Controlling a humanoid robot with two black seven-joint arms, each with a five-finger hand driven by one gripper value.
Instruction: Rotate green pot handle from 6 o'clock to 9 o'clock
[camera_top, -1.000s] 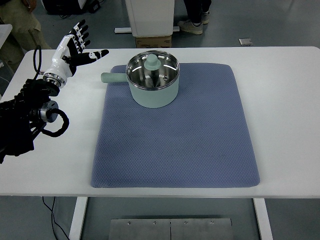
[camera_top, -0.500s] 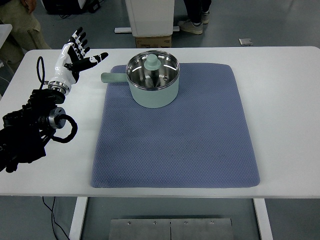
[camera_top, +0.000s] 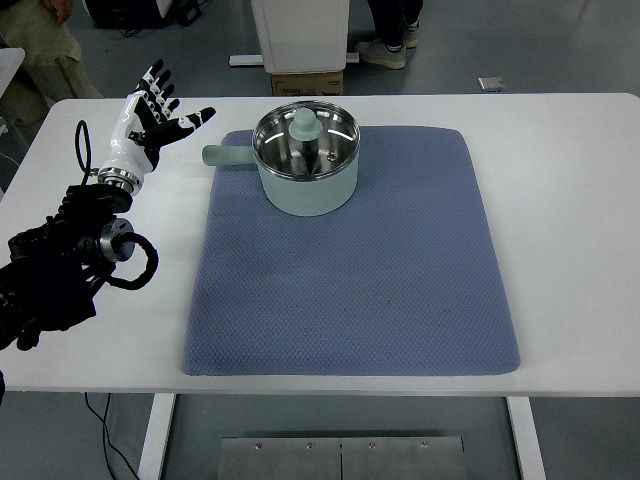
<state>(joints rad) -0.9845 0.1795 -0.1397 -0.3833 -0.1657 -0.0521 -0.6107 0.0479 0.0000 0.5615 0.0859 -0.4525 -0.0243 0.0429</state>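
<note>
The green pot (camera_top: 306, 160) sits near the far edge of the blue mat (camera_top: 350, 260), its stubby handle (camera_top: 225, 155) pointing left just past the mat's edge. On top of the shiny glass lid stands a green knob (camera_top: 304, 123). The left hand (camera_top: 146, 118) hovers near the handle, apart from it, fingers spread wide and empty. The quilted mat leaves broad bare margins on the white table (camera_top: 570, 200). Grey floor lies beyond.

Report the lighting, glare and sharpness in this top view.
Top view: even, diffuse light with only faint shadows under the green pot on the blue mat; bright reflections on the pot's glass lid; white table bright but not blown out; left hand and pot handle both sharp, no motion blur.
</note>
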